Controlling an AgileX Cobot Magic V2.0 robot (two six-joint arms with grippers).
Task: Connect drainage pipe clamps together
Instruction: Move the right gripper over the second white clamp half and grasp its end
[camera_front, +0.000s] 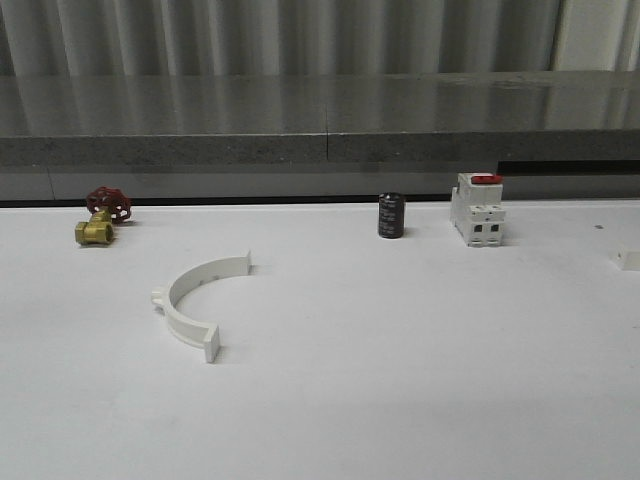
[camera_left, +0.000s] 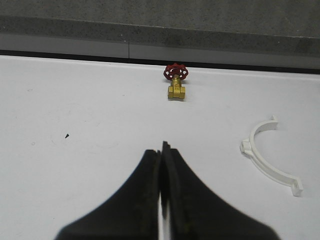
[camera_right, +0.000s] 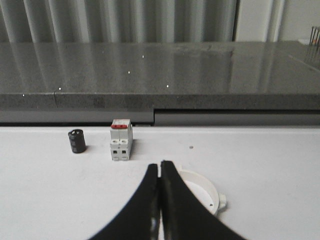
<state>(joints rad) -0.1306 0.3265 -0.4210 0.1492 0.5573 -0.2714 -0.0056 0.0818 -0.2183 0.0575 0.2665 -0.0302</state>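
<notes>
One white half-ring drainage pipe clamp (camera_front: 165, 300) lies flat on the white table (camera_front: 400, 380), left of centre, its open side facing right. In the left wrist view that clamp (camera_left: 247, 147) sits off to the side of my left gripper (camera_left: 162, 147), which is shut and empty above bare table. A second white clamp half (camera_right: 206, 188) lies on the table just beyond my right gripper (camera_right: 160, 164), partly hidden behind its black fingers (camera_right: 175, 200). The right gripper is also shut and holds nothing.
A brass valve with a red handwheel (camera_front: 100, 215) stands at the back left. A black cylinder (camera_front: 391, 215) and a white breaker with a red switch (camera_front: 477, 210) stand at the back right. A small white block (camera_front: 628, 259) is at the right edge. A grey ledge (camera_front: 320, 140) borders the back.
</notes>
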